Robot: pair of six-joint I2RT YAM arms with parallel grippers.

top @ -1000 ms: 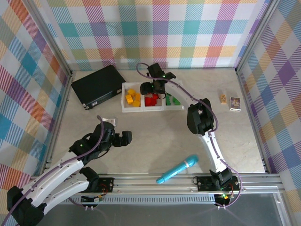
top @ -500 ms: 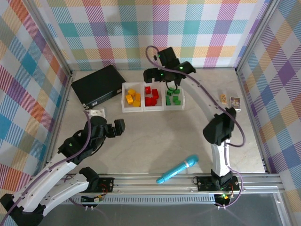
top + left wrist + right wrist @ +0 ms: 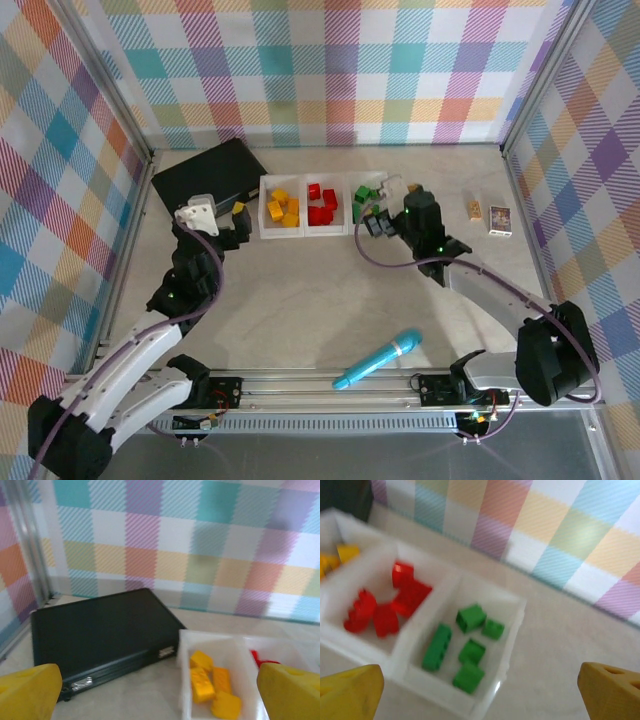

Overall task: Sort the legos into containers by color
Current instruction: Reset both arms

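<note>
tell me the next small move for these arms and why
Probably retract both arms toward their bases. The yellow bricks, red bricks and green bricks each lie in their own compartment of the white tray, and every brick I can see is in there. The left arm's fingers and the right arm's fingers are spread open, holding nothing.

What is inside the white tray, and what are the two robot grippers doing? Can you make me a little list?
Tray, left to right: yellow legos, red legos, green legos
Left gripper: open, empty, between black case and tray
Right gripper: open, empty, by the green end
Near edge of table: blue stick
</note>
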